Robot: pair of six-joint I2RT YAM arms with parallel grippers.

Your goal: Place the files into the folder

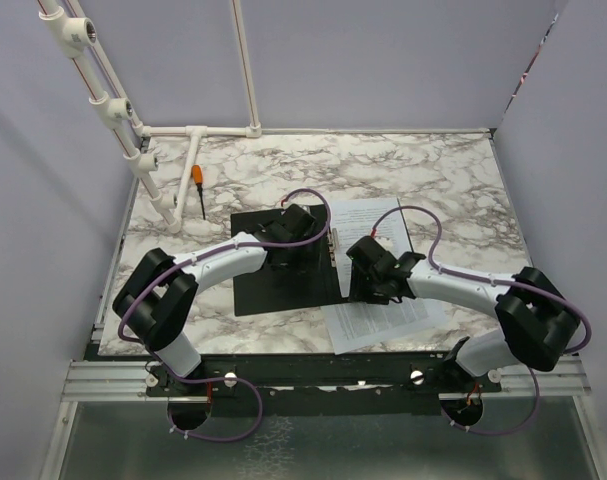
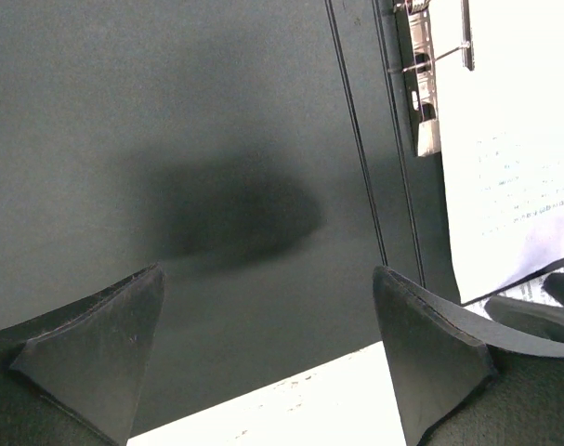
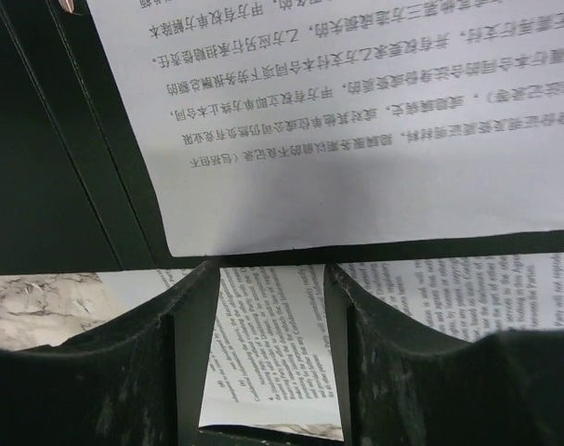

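Note:
The folder (image 1: 273, 285) lies open on the marble table, black inside up, with its metal spine clip (image 1: 333, 246) in the middle. White printed files (image 1: 383, 305) lie over its right half and stick out past its near edge. My left gripper (image 1: 295, 228) is open and empty, just above the folder's left half (image 2: 216, 139); the clip (image 2: 419, 88) and a sheet (image 2: 514, 149) show at the right of its view. My right gripper (image 1: 365, 264) is open, low over the sheets. One sheet (image 3: 356, 111) lies on the black folder; another (image 3: 272, 344) shows between the fingers (image 3: 193, 316).
An orange-handled screwdriver (image 1: 198, 186) lies at the back left beside a white pipe frame (image 1: 148, 165). Grey walls close in the table on the left, back and right. A metal rail (image 1: 323, 378) runs along the near edge.

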